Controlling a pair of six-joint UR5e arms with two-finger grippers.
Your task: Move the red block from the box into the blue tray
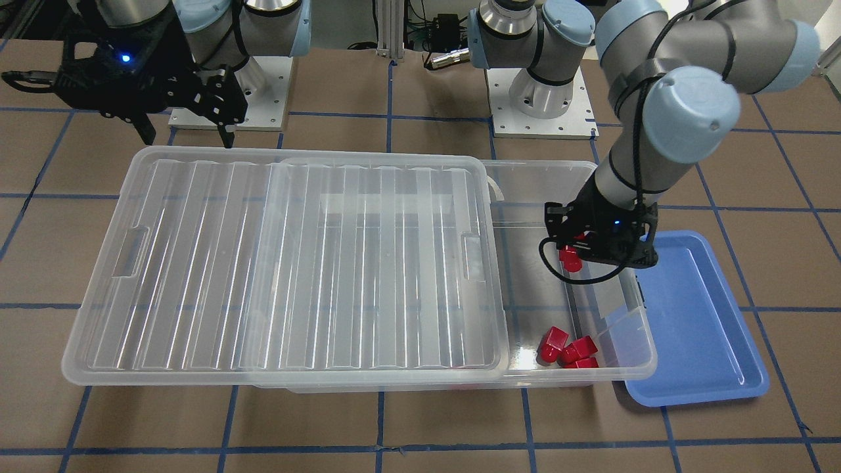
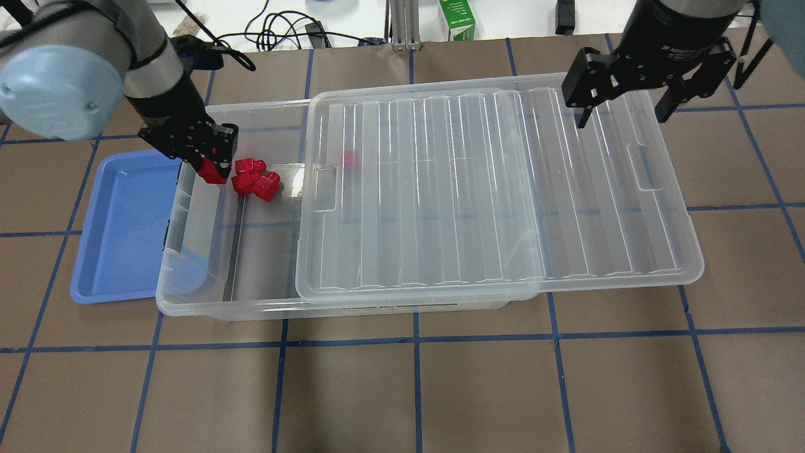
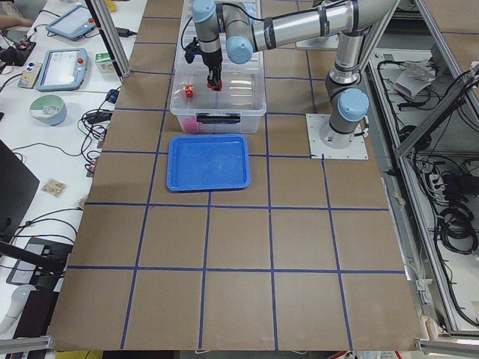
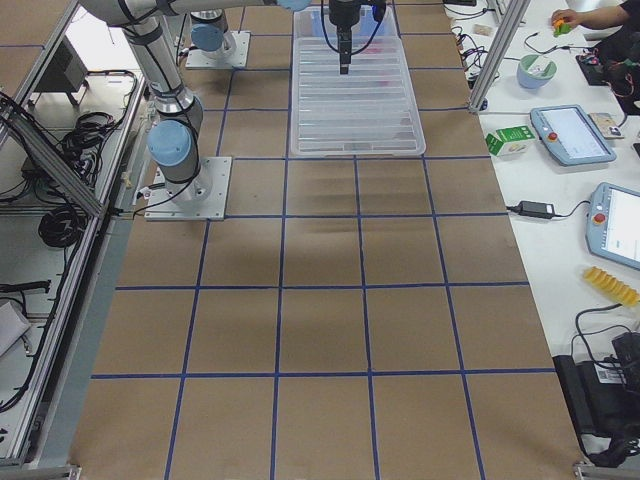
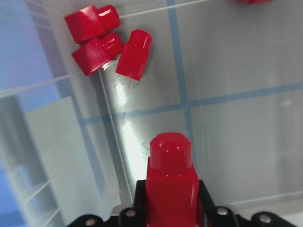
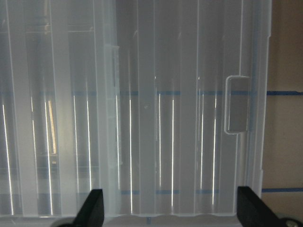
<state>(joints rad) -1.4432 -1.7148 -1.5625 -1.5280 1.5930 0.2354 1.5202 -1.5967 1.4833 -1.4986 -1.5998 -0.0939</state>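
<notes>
**Item: red block in grasp, transfer to tray pending**

- **Location.** The red block (image 5: 170, 172) is clamped in the left pincer (image 5: 170, 201). It hangs inside the uncovered end of the box (image 2: 195, 251), clear of the floor and close to the end wall that borders the blue tray (image 2: 126, 220). Whether it is above the rim cannot be told.
- **Left pincer.** Jaws are closed onto the block's squared body, with the upper half hidden between them.
- **Right pincer** (image 2: 622, 118). Jaws are spread wide and hold nothing. It hangs over the far edge of the lid (image 2: 490, 189), which is slid aside and covers most of the box.
- **Orientation.** The block's long axis runs in line with the pincer's reach, near upright. The narrower rounded end points away from the pincer, down toward the box floor.
- **Other stock.** Three loose blocks (image 2: 255, 179) lie clustered on the box floor nearby. One more shows dimly beneath the lid.
- **Step in hand.** Judged as the carry: the pick is done and the placing is not yet done.
- **Next move.** Likely a lift over the end wall, a short sideways travel above the tray, a descent, then release. The tray sits on the surface (image 2: 440, 377), tucked partly under the box rim.
</notes>
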